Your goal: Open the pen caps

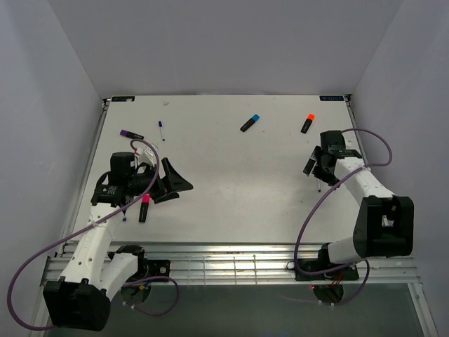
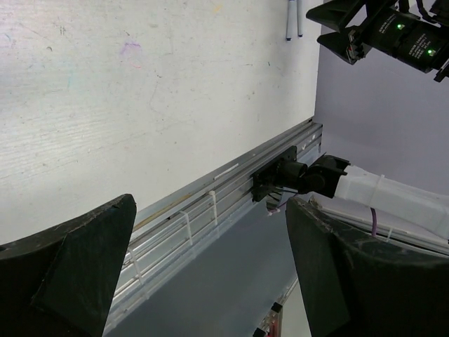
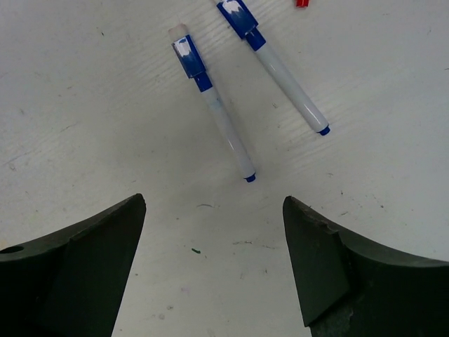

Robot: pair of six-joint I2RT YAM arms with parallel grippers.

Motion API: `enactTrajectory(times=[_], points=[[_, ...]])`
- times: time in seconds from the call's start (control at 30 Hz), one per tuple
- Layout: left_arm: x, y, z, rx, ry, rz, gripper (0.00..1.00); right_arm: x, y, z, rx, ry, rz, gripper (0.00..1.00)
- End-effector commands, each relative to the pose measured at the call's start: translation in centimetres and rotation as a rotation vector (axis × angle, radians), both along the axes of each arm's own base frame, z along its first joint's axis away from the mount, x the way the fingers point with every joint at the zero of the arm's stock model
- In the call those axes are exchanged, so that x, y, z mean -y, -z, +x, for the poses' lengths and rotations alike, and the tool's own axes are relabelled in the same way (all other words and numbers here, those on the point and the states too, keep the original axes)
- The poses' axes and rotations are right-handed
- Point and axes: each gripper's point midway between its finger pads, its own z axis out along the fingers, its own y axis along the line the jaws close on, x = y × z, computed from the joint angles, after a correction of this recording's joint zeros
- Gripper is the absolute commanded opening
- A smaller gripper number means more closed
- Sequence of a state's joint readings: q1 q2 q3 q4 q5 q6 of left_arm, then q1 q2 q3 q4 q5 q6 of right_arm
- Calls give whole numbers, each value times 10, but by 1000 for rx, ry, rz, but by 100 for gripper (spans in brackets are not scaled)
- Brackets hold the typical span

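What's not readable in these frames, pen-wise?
Right wrist: red piece cut by the top edge; identity unclear.
Left wrist: two slim pens cut by the top edge; caps unseen.
Top external: slim pen too small to tell if capped.

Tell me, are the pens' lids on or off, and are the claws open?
Purple highlighter cap, on.
Blue highlighter cap, on.
Orange highlighter cap, on.
Magenta highlighter cap, on.
Slim pens, lying flat; caps unclear.
Left gripper, open, empty.
Right gripper, open, empty.
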State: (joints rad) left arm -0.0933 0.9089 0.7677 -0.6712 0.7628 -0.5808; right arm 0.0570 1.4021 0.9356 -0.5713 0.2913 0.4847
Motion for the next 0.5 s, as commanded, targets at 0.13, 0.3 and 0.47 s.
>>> enactTrajectory(times=[0.13,0.3,0.47], points=[[5,6,-7,-43,23,-48,98,2,20,21,-3,-17,-16,79],[5,5,-4,-42,15,-49,98,10,31,22,-27,-10,-37,79],[4,6,-4,-46,6,-47,98,14,45,22,-36,-24,-24,77]])
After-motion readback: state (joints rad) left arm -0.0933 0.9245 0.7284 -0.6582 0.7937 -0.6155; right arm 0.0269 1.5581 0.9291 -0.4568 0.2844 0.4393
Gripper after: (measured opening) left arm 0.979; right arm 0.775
